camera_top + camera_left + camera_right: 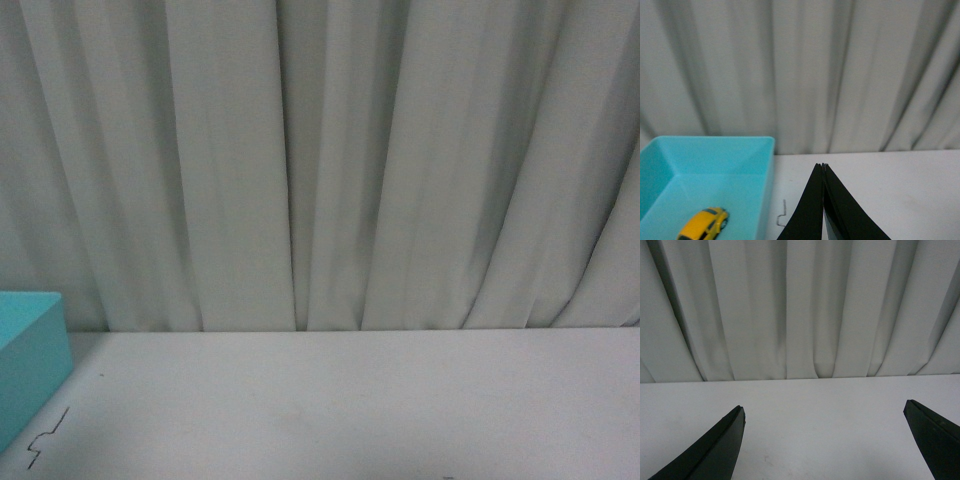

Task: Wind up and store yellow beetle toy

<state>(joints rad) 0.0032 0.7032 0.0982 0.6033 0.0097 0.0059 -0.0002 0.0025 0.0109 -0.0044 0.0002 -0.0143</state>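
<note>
The yellow beetle toy [704, 223] lies on the floor of a turquoise bin [725, 160], seen in the left wrist view. My left gripper [822, 166] is shut with nothing between its black fingers, hovering over the white table beside the bin's wall. In the right wrist view my right gripper [824, 407] stands wide open over bare tabletop, nothing between its fingers [722, 440]. The front view shows only a corner of the bin [30, 350] at the left; neither arm nor the toy appears there.
A white table [350, 410] runs back to a pale pleated curtain [330, 160]. A small dark squiggle mark [47, 436] lies on the table by the bin, also seen as a thin bent line [782, 214].
</note>
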